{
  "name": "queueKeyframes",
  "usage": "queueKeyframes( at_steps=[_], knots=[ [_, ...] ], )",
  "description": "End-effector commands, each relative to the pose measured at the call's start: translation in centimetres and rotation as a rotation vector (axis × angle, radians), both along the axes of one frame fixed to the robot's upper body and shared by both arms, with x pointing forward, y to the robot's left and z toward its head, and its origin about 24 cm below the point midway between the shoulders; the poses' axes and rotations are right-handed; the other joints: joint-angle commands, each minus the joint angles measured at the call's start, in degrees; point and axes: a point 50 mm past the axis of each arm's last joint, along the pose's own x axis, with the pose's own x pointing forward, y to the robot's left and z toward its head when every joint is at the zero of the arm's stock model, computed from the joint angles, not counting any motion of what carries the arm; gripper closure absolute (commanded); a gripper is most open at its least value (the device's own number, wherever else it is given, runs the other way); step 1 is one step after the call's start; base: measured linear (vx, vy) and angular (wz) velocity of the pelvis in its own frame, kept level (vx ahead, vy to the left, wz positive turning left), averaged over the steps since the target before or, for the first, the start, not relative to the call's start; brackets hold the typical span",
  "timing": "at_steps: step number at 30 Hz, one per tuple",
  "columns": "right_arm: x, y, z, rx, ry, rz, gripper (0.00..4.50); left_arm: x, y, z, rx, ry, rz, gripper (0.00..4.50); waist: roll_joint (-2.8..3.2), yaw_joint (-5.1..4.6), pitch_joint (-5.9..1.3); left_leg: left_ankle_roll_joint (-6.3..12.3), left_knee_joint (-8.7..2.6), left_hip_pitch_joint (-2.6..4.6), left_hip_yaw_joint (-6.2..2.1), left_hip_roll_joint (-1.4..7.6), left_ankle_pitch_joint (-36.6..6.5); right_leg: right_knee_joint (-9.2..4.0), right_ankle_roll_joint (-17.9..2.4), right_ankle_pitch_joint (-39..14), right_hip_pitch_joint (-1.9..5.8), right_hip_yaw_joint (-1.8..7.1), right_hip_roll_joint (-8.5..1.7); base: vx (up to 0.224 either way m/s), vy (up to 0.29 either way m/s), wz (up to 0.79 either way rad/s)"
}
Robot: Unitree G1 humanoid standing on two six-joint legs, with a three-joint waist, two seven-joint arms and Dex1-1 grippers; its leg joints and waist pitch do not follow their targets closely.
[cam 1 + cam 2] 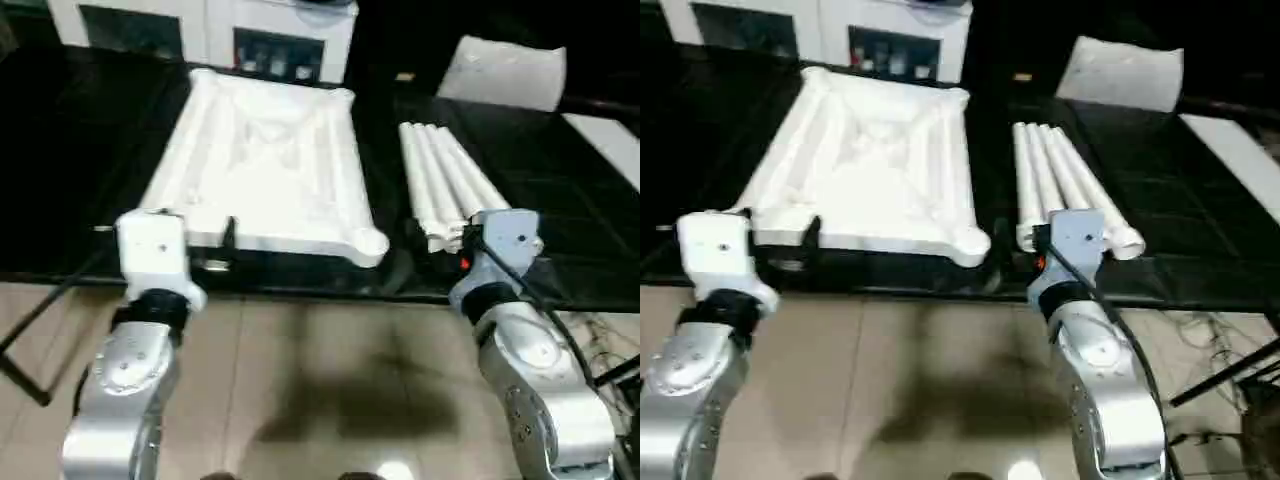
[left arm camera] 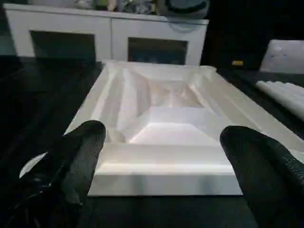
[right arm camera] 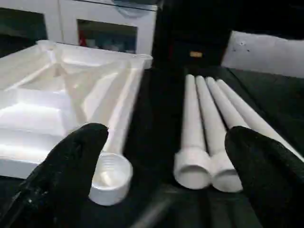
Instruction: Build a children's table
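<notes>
My left gripper point(image 2: 161, 156) spread wide, empty, at near short edge of tabletop point(image 1: 262, 165), not touching. Tabletop lies ribbed side up on black surface point(image 1: 70, 140), near edge close to surface's front edge. My right gripper point(image 3: 166, 161) spread too, empty, facing legs point(image 1: 445, 185) lying side by side, dark gap btwn tabletop & legs.

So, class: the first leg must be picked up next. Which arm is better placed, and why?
Right. The right end effector is open and faces the four legs, which lie right of the tabletop. The left end effector faces the tabletop's near edge instead.
</notes>
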Motion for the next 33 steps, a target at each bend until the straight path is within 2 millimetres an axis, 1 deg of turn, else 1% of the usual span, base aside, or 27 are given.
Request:
queueKeyframes(
  at_steps=[1, 2, 3, 4, 5, 6, 7, 8, 9, 10, 11, 13, 14, 15, 16, 17, 20, 21, 22, 23, 24, 26, 27, 28, 31, 32, 33],
  knots=[
    [-0.1, -0.8, -0.3, 0.029, 0.042, -0.029, 0.02, -0.1, -0.6, 0.1, -0.023, 0.01, -0.025, 0.03, 1.74, -0.21, -3.47, 14.29, -4.75, -0.05, -3.72, 8.26, -1.8, -4.84, -13.12, 1.23, 0.84, 5.48, -8.18, -0.005, -0.079, -0.01],
    [-0.1, -0.8, -0.3, 0.029, 0.042, -0.029, 0.02, -0.1, -0.6, 0.1, -0.023, 0.01, -0.025, 0.03, -0.16, 2.07, -3.31, 10.51, 1.01, -1.94, 0.61, 1.39, -0.94, -9.0, -11.24, -3.67, 2.33, 6.79, -10.62, -0.041, -0.136, -0.05],
    [-0.2, -0.6, 0.0, 0.039, 0.022, -0.002, 0.02, 0.0, -0.5, 0.1, 0.001, 0.028, -0.027, 0.03, -0.28, 2.89, -3.63, 6.93, 1.2, -1.71, 0.3, 1.92, -0.12, -8.73, -7.33, -9.34, 2.77, 7.22, -11.25, -0.041, -0.136, -0.05],
    [-0.2, -0.5, 0.1, 0.038, 0.015, 0.012, 0.02, 0.0, -0.5, 0.1, 0.007, 0.033, -0.03, 0.03, -0.56, 3.59, -3.21, 3.06, -0.26, -2.06, 0.1, 2.29, 1.02, -8.42, 0.92, -17.1, 2.59, 6.81, -9.27, -0.053, -0.115, -0.05],
    [-0.3, -0.5, -0.2, 0.047, 0.016, 0.01, 0.02, 0.3, -0.6, 0.4, 0.03, -0.005, -0.048, 0.03, 0.01, 3.58, -2.89, 2.01, -1.99, -1.41, 0.02, 3.39, -0.68, -8.47, 3.91, -22.09, 1.8, 6.07, -7.55, -0.037, -0.097, -0.01],
    [-0.3, -0.6, -0.3, 0.047, 0.018, 0.004, 0.02, 0.3, -0.7, 0.6, 0.032, -0.02, -0.054, 0.03, 0.53, 3.54, -2.84, 1.4, -2.81, -1.28, -0.11, 4.14, -1.89, -8.16, 3.97, -22.9, 1.65, 5.39, -6.79, -0.037, -0.097, -0.01],
    [-0.2, -0.6, -0.4, 0.015, 0.005, -0.004, 0.02, 0.4, -0.7, 0.7, 0.027, -0.025, -0.061, 0.03, 1.33, 3.4, -2.83, -0.11, -3.96, -0.67, -0.48, 5.63, -5.68, -7.74, 2.83, -22.81, 1.09, 4.44, -5.89, -0.035, -0.057, 0.0],
    [-0.2, -0.6, -0.4, 0.013, 0.004, -0.004, 0.02, 0.4, -0.7, 0.7, 0.027, -0.025, -0.062, 0.03, 1.43, 3.36, -2.9, -0.64, -4.33, -0.42, -0.64, 6.27, -7.56, -7.56, 2.15, -21.99, 0.99, 4.14, -5.64, 0.0, 0.0, 0.0],
    [-0.1, -0.4, -0.1, -0.01, -0.048, 0.007, 0.02, 0.3, -0.7, 0.6, 0.012, -0.02, -0.059, 0.03, 2.3, 3.23, -3.09, -1.54, -5.09, 0.26, -1.18, 7.68, -10.74, -6.72, -1.34, -16.65, 0.8, 3.97, -5.71, 0.0, 0.0, 0.0],
    [-0.1, -0.4, -0.1, -0.01, -0.048, 0.007, 0.02, 0.3, -0.7, 0.6, 0.012, -0.02, -0.059, 0.03, 2.13, 3.04, -3.06, -1.61, -5.34, 0.2, -1.28, 7.98, -11.27, -6.48, -2.42, -14.8, 0.94, 3.97, -5.78, 0.0, 0.0, 0.0],
    [-0.2, -0.3, 0.1, -0.007, -0.061, 0.019, 0.02, 0.3, -0.7, 0.6, 0.004, -0.017, -0.056, 0.03, 2.22, 3.15, -3.05, -1.64, -5.58, 0.04, -1.3, 8.12, -11.52, -6.17, -4.16, -12.18, 1.29, 4.04, -6.17, 0.0, 0.0, 0.0],
    [-0.2, -0.2, 0.2, 0.002, -0.064, 0.028, 0.02, 0.4, -0.7, 0.5, -0.001, -0.014, -0.053, 0.03, 2.31, 3.3, -2.94, -2.15, -5.73, 0.04, -1.08, 7.86, -14.02, -6.03, -5.4, -13.8, 1.85, 4.12, -6.63, 0.0, 0.0, 0.0],
    [-0.2, -0.1, 0.2, 0.005, -0.064, 0.031, 0.02, 0.4, -0.8, 0.4, -0.001, -0.012, -0.053, 0.03, 2.15, 3.27, -2.84, -2.51, -5.81, 0.32, -0.97, 7.8, -16.26, -6.28, -5.25, -16.56, 1.86, 4.09, -6.61, 0.0, 0.0, 0.0],
    [-0.1, -0.1, 0.3, 0.008, -0.071, 0.028, 0.02, 0.5, -0.9, 0.5, 0.004, -0.013, -0.056, 0.03, 2.21, 3.3, -2.7, -3.11, -5.84, 0.89, -0.82, 7.51, -21.25, -7.13, -4.53, -24.62, 2.17, 3.99, -6.63, 0.0, 0.0, 0.0],
    [0.0, -0.1, 0.3, 0.009, -0.072, 0.028, 0.02, 0.5, -0.9, 0.5, 0.005, -0.014, -0.056, 0.03, 2.28, 3.3, -2.56, -3.05, -5.89, 1.25, -0.72, 7.35, -23.16, -7.56, -4.24, -27.53, 2.2, 3.81, -6.43, 0.0, 0.0, 0.0],
    [0.3, 0.0, 0.4, 0.016, -0.075, 0.029, 0.02, 0.7, -0.8, 0.7, 0.005, -0.021, -0.052, 0.03, 1.85, 3.22, -2.04, -2.71, -5.76, 2.14, -0.46, 6.98, -26.2, -8.54, -3.54, -33.75, 1.97, 3.45, -6.27, 0.0, 0.0, 0.0],
    [0.8, 0.7, 0.4, 0.055, -0.053, 0.08, 0.02, 1.0, -0.2, 1.0, 0.006, -0.032, -0.026, 0.03, 1.85, 2.87, -1.6, -2.41, -5.3, 3.4, -0.42, 6.51, -29.13, -10.0, -2.69, -40.95, 2.2, 2.72, -6.18, 0.0, 0.0, 0.0],
    [0.9, 0.8, 0.4, 0.061, -0.045, 0.087, 0.02, 1.1, 0.1, 1.1, 0.012, -0.038, -0.018, 0.03, 1.85, 2.7, -1.98, -2.33, -5.33, 3.44, -0.39, 6.45, -28.21, -10.08, -2.6, -40.22, 2.9, 2.7, -6.24, 0.0, 0.0, 0.0],
    [0.9, 0.8, 0.4, 0.062, -0.044, 0.089, 0.02, 1.1, 0.3, 1.2, 0.017, -0.042, -0.015, 0.03, 1.74, 2.94, -1.95, -1.63, -5.93, 2.95, -0.45, 6.74, -25.88, -9.77, -3.13, -37.68, 3.64, 3.01, -6.28, 0.052, 0.019, -0.02],
    [0.9, 0.8, 0.4, 0.062, -0.042, 0.09, 0.02, 1.2, 0.3, 1.2, 0.018, -0.043, -0.014, 0.03, 2.01, 2.99, -2.64, -1.03, -6.22, 3.28, -0.27, 6.92, -23.02, -9.09, -4.71, -32.15, 3.95, 3.32, -5.94, 0.084, 0.017, 0.01],
    [0.9, 0.8, 0.3, 0.061, -0.035, 0.096, 0.02, 1.2, 0.5, 1.4, 0.024, -0.048, -0.008, 0.03, 1.92, 2.97, -3.06, -0.02, -6.6, 2.6, -0.23, 7.1, -18.75, -8.39, -6.3, -25.61, 5.03, 3.31, -5.73, 0.084, 0.017, 0.01],
    [0.9, 0.9, 0.3, 0.058, -0.034, 0.105, 0.02, 1.2, 0.7, 1.5, 0.024, -0.052, -0.003, 0.03, 2.07, 2.98, -3.4, 1.02, -6.72, 3.09, -0.04, 7.22, -15.44, -7.83, -7.88, -19.85, 5.18, 3.04, -5.46, 0.089, 0.022, 0.01],
    [0.9, 0.9, 0.3, 0.051, -0.035, 0.106, 0.02, 1.2, 0.8, 1.6, 0.025, -0.054, -0.001, 0.03, 2.04, 2.98, -3.89, 3.07, -6.5, 3.12, 0.17, 6.99, -9.75, -6.97, -9.8, -11.77, 5.79, 2.81, -5.26, 0.094, 0.025, 0.01],
    [0.9, 0.9, 0.3, 0.051, -0.035, 0.106, 0.02, 1.2, 0.8, 1.6, 0.025, -0.054, -0.001, 0.03, 2.04, 3.03, -3.99, 3.78, -6.29, 3.11, 0.33, 6.78, -8.13, -6.75, -10.32, -9.55, 5.98, 2.87, -5.25, 0.102, 0.023, 0.01],
    [0.8, 0.8, 0.1, 0.037, -0.019, 0.097, 0.02, 1.0, 0.9, 1.7, 0.02, -0.054, 0.0, 0.03, 1.75, 3.67, -4.57, 5.94, -5.14, 1.87, 1.07, 5.38, -1.46, -6.54, -10.88, -4.22, 8.11, 3.32, -5.08, 0.1, 0.016, 0.0],
    [0.8, 0.8, -0.1, 0.034, 0.001, 0.099, 0.02, 0.9, 0.8, 1.6, 0.018, -0.052, -0.002, 0.03, 2.41, 3.56, -4.7, 3.63, -5.28, 4.74, 1.97, 6.24, -1.93, -6.07, -10.59, -4.51, 6.46, 4.28, -3.97, 0.16, 0.012, -0.15],
    [0.8, 0.8, -0.2, 0.031, 0.024, 0.103, 0.02, 0.9, 0.8, 1.5, 0.016, -0.049, -0.003, 0.03, 2.97, 2.71, -4.4, 0.33, -6.64, 10.83, 0.56, 10.28, -0.24, -2.75, -8.5, -3.21, 1.32, 2.84, -2.42, 0.16, 0.012, -0.15]
  ],
)
